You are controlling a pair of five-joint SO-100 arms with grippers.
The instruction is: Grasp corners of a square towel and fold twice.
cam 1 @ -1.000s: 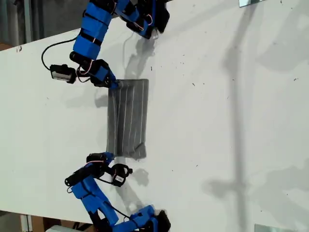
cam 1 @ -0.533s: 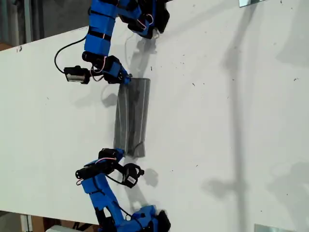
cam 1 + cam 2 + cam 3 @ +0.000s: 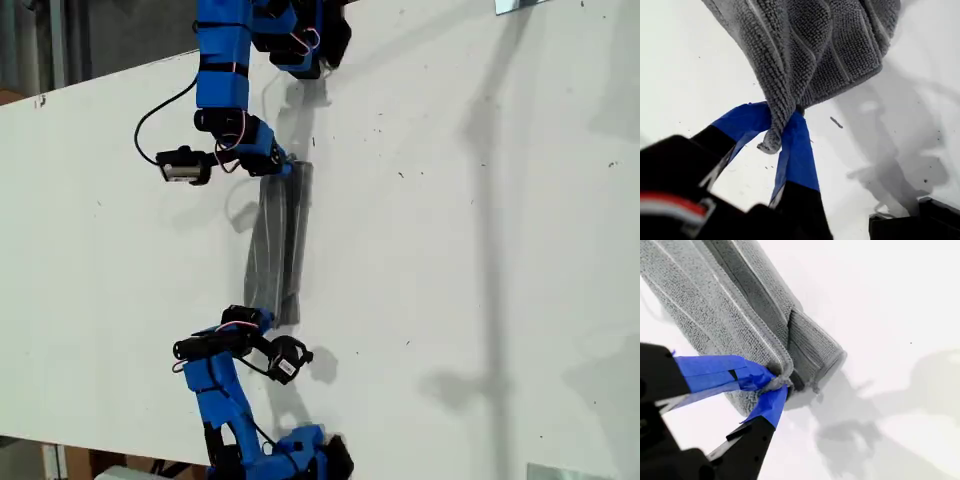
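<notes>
Both arms in the exterior view have swung toward that view's right over the last second, carrying the lifted edge with them. The towel [image 3: 278, 240] has gone from a broad grey rectangle to a narrow strip on the white table [image 3: 450, 250]. I judge that the first fold is nearly closed: the raised edge is almost over the far edge, and what remains is to lower it and let go before the second fold.

My first gripper [image 3: 780, 127] is pinching a corner [image 3: 771, 142] of the cloth between its blue-taped jaws. The striped layers bunch at the tips and spread away beyond them. My second gripper [image 3: 775, 385] is likewise clamped on a corner [image 3: 777, 380], the towel running away from its tips in a stacked band.

The exterior view shows the whole strip stretched between the two grippers, one at each end, and how far the fold has come. It is too coarse to show the jaws or the layers, and I cannot tell from it which arm is first and which is second.

The wrist views show the grips closely. In the second, the lower layer lies on the table just past the tips, with a small flap turned at its end. In the first, the under layer's end shows beyond the held corner, so the edges are not yet aligned
</notes>
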